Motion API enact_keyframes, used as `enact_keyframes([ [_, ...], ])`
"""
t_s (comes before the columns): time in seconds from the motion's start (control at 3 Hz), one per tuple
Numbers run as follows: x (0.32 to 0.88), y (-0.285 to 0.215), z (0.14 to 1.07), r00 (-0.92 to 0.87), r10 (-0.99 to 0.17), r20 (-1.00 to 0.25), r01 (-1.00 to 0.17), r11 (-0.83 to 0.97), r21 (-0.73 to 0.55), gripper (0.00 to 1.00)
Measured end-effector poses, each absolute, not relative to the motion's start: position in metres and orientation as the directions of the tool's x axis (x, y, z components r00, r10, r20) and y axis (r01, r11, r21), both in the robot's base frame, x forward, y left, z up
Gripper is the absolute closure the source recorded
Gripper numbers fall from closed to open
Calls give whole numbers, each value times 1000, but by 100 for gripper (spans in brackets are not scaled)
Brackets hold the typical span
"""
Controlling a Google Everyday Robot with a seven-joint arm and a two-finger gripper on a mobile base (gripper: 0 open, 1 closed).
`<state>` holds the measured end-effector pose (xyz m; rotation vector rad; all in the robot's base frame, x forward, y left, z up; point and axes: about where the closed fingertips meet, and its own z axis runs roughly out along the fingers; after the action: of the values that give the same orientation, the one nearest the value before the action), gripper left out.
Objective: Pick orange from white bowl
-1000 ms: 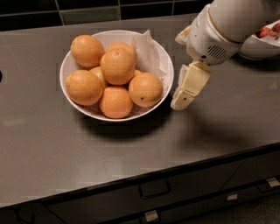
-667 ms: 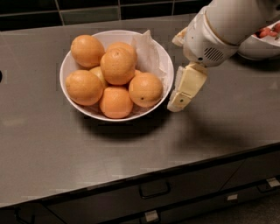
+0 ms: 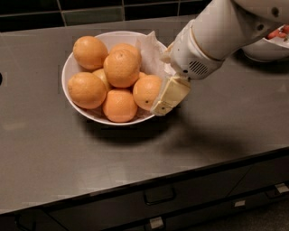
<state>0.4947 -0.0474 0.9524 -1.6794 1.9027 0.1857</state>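
Observation:
The white bowl [image 3: 64,76] sits on the dark counter at the back left, lined with crumpled white paper [image 3: 151,48] and holding several oranges. The orange [image 3: 145,90] nearest the arm lies at the bowl's right side. My gripper [image 3: 168,95], cream-coloured below the white arm [image 3: 216,31], hangs over the bowl's right rim and is above that orange's right side. The gripper's tip covers part of the rim there.
A second white bowl with red fruit [image 3: 266,48] stands at the back right, partly behind the arm. The dark counter [image 3: 216,135] runs to a front edge with drawers and a handle [image 3: 159,195] below. A dark tiled wall [image 3: 90,9] is behind.
The gripper has moved left from beside the bowl to its right rim, above the right-hand orange. The oranges and the bowl have not shifted.

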Motion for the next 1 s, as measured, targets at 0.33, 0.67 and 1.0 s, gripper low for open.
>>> enact_keyframes([
  [0.33,501,-30,943,-29,-847,-531,-946,194,-258,18],
  [0.67,506,-19,939,-27,-837,-546,-947,197,-254,24],
  [1.0,509,-18,936,-46,-831,-555,-940,224,-258,30],
])
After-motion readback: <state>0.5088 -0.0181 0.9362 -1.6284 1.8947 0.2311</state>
